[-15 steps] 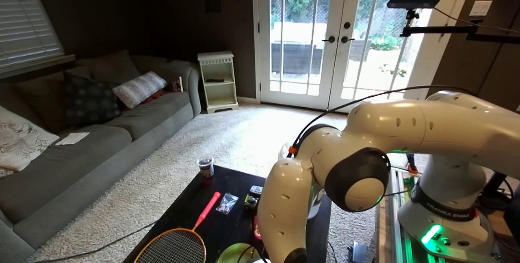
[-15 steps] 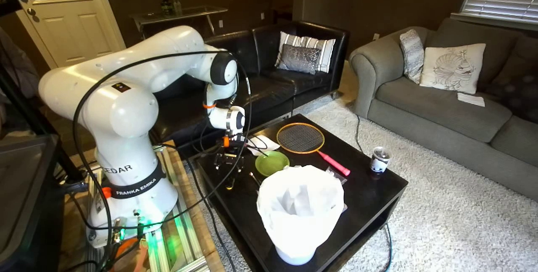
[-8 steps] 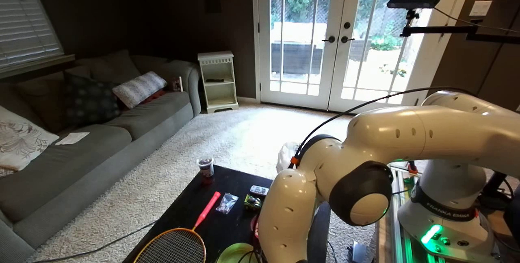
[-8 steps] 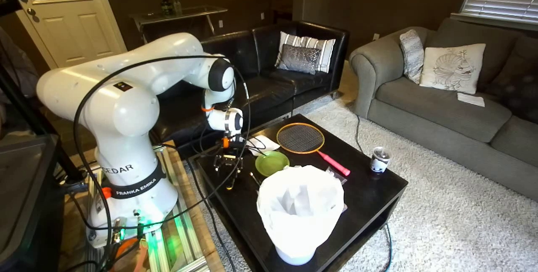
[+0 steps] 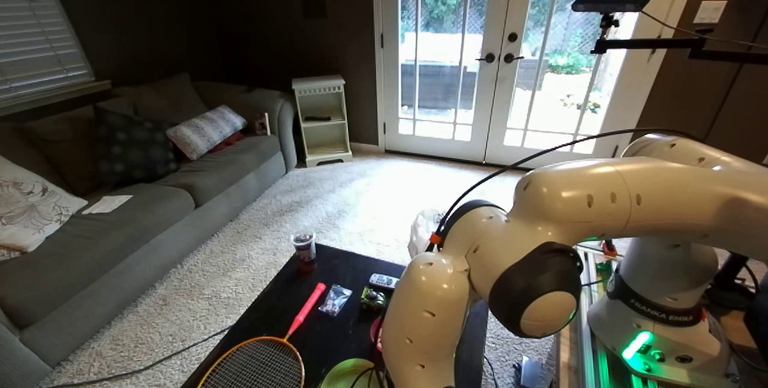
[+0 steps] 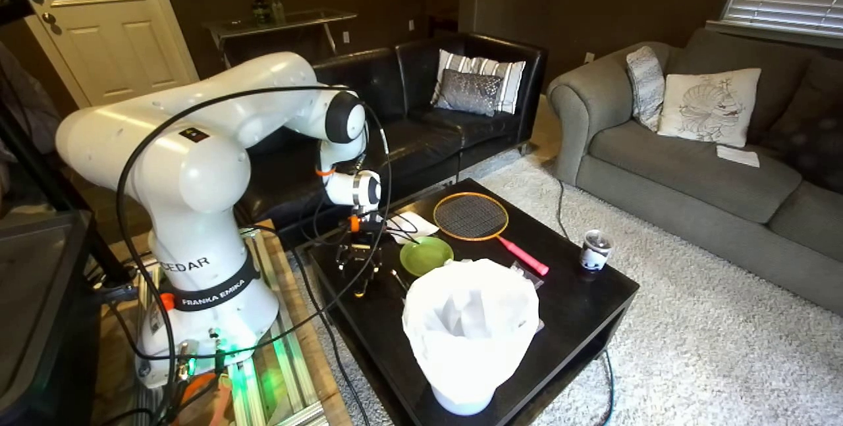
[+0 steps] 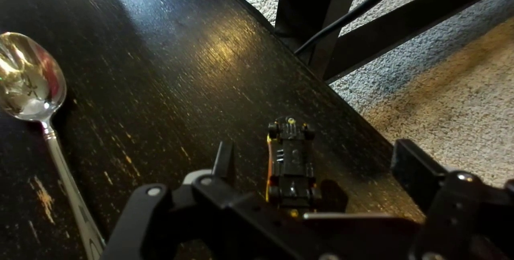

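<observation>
The gripper stands with its fingers well apart, clamped on nothing. Beneath it, within the gap seen from the wrist, an upside-down toy car lies on the dark bench, nearer one finger. It should prove light and stiff, perhaps slick, with fragile small wheels; its long flanks look the surest hold. No lettering on it is legible. Past that nearer finger is a metal spoon. Farther from the gripper, in both exterior views, are a shallow green bowl and a badminton racket. Behind the gripper, the arm base reads "FRANKA EMIKA", with "CEDAR" above.
</observation>
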Motion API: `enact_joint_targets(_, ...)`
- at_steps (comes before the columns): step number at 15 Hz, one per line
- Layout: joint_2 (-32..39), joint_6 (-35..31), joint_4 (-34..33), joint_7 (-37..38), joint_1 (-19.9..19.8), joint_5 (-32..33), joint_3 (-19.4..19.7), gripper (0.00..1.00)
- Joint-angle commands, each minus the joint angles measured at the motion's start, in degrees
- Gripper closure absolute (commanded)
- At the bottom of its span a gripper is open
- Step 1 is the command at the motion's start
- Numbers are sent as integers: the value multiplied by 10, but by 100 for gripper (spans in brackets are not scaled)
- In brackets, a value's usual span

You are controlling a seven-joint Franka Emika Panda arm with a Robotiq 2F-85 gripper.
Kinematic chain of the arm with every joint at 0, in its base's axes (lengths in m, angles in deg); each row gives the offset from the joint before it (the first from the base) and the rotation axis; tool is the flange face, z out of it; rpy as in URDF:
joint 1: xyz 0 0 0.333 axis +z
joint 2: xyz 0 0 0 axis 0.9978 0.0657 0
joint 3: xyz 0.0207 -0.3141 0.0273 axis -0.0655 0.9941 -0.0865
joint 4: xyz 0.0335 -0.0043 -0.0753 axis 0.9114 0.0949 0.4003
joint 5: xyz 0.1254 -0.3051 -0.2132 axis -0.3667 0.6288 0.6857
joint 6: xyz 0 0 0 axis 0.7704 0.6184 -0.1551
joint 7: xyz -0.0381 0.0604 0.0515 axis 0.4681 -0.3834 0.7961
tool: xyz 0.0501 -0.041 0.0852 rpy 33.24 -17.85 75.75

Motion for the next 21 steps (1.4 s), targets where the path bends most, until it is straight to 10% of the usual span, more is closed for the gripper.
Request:
enact_joint_targets(1,0,17,-3,0,11,13,4,0)
enact_joint_targets(17,-2,-13,-3,-5,18,17,4,0)
enact_joint_targets(21,-3,-32,3,-10,10,17,4,31)
